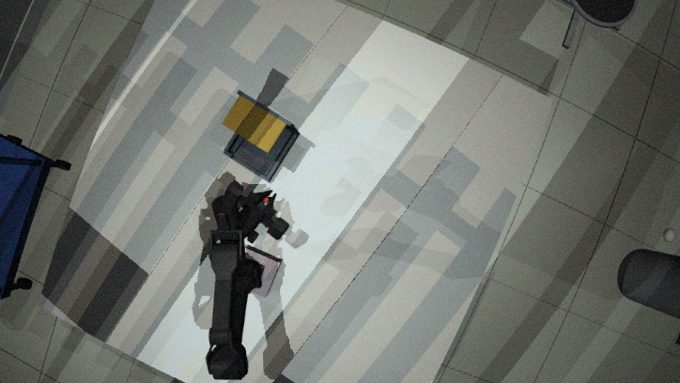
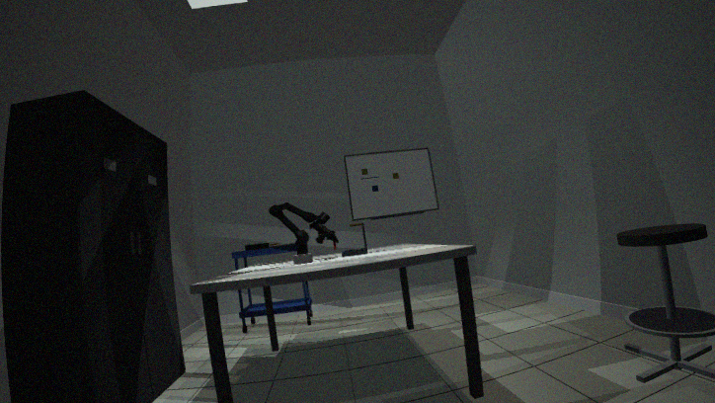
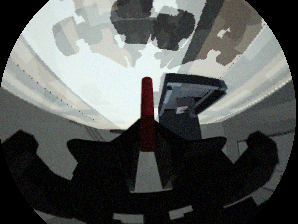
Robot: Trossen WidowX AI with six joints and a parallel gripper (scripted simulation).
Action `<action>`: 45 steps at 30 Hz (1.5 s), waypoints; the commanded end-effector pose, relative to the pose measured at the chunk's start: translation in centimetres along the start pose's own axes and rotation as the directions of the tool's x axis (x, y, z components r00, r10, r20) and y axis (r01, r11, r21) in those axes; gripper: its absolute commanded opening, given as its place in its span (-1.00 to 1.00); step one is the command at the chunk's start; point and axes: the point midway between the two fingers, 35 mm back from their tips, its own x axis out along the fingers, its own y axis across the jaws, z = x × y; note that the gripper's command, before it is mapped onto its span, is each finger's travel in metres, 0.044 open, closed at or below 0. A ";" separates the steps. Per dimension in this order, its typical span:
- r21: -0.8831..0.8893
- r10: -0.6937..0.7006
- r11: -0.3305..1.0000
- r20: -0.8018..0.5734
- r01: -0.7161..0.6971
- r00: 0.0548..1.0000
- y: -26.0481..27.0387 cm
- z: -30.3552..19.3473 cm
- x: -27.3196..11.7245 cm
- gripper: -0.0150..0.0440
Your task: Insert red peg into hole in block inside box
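Observation:
My gripper is shut on the red peg. It holds the peg nearly upright, a little above the table, outside the box and short of its front. The peg's lower part sticks out below the fingertips. The dark blue-grey box stands just beyond the gripper, and to the right of the peg in the wrist view. The yellow roof juts from the tall back wall, higher than the peg. The block and its hole cannot be made out clearly.
The table carries patchy light and shadows. The box's low side walls flank its floor, and its back wall rises behind. A pale plate lies beside the arm. A blue cart stands off the table.

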 end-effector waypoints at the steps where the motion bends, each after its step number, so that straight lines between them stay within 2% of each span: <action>1: 0.003 -0.001 1.000 -0.004 0.001 1.000 -0.5 -0.5 0.1 -0.49; 45: -0.026 -0.035 0.999 -0.005 0.035 0.999 -6.4 -2.9 1.7 -0.49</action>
